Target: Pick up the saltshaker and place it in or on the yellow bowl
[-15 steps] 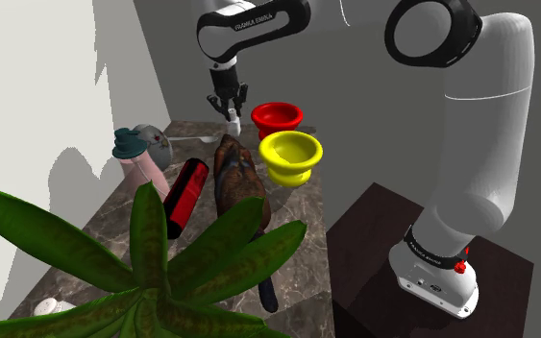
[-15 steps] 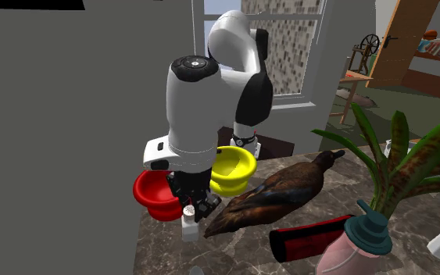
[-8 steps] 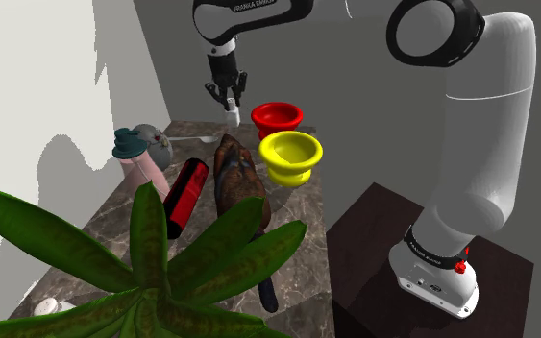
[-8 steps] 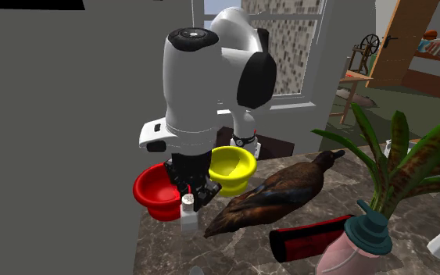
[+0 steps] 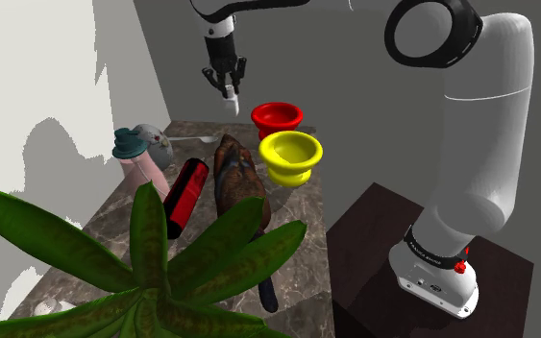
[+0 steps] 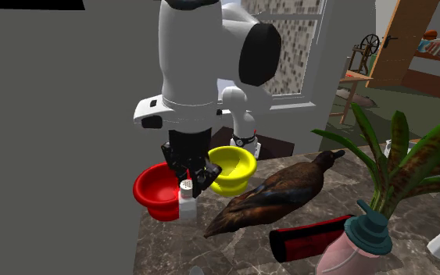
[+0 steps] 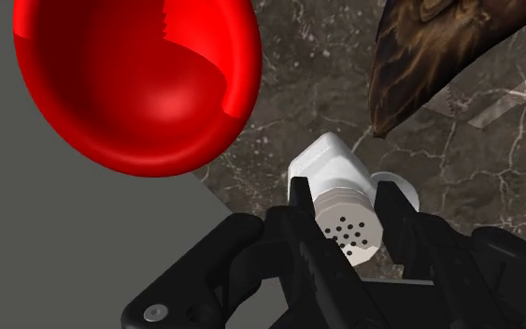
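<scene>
Hanging up in the air, the saltshaker (image 7: 331,166) sits pinched near its cap between the closed fingers of the gripper (image 7: 343,198), close to the red bowl (image 5: 276,126). Letting go early could land it there instead of in the yellow bowl (image 5: 290,171) beside it.

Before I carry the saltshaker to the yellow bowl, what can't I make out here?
Second exterior view: the claw hides the yellow bowl's rim on the red bowl's side.
Shoulder view: plant leaves cover the table's near end; the saltshaker is too small to judge its tilt.
Wrist view: the red bowl is cut off by the frame edge.
</scene>
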### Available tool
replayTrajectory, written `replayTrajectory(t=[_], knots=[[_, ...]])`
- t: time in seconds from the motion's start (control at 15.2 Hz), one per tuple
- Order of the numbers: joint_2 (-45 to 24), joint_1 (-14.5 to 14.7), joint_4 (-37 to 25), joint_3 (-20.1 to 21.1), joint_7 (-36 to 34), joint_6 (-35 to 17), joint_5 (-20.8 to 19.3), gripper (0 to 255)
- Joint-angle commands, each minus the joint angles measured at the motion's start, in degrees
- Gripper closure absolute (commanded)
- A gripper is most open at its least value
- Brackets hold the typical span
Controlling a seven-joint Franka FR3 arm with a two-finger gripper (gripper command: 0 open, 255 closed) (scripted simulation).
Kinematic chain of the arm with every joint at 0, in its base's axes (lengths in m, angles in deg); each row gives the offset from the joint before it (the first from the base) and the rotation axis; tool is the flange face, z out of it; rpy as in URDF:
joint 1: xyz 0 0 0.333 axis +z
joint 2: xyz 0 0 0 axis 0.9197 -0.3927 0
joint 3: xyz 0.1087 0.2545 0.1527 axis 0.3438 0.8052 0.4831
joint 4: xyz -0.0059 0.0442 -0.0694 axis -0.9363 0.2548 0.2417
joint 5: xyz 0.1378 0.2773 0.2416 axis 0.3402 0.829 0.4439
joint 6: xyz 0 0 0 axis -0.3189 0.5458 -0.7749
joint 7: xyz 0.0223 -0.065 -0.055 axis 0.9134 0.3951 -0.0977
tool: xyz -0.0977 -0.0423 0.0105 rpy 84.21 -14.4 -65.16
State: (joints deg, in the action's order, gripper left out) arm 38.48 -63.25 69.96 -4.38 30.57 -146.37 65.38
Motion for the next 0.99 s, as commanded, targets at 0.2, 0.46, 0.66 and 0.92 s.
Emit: replayTrajectory(t=[0.2,0.46,0.66,0.92], knots=[[-1.10,0.45,-5.50,0.00,0.42,4.41,-0.18,255],[-2.52,0.97,-10.84,-0.03,0.77,8.32,-0.46,255],[0.37,0.61,-7.93,0.14,0.70,8.29,0.01,255],[12.29,-0.96,7.78,0.61,0.45,4.32,2.30,255]])
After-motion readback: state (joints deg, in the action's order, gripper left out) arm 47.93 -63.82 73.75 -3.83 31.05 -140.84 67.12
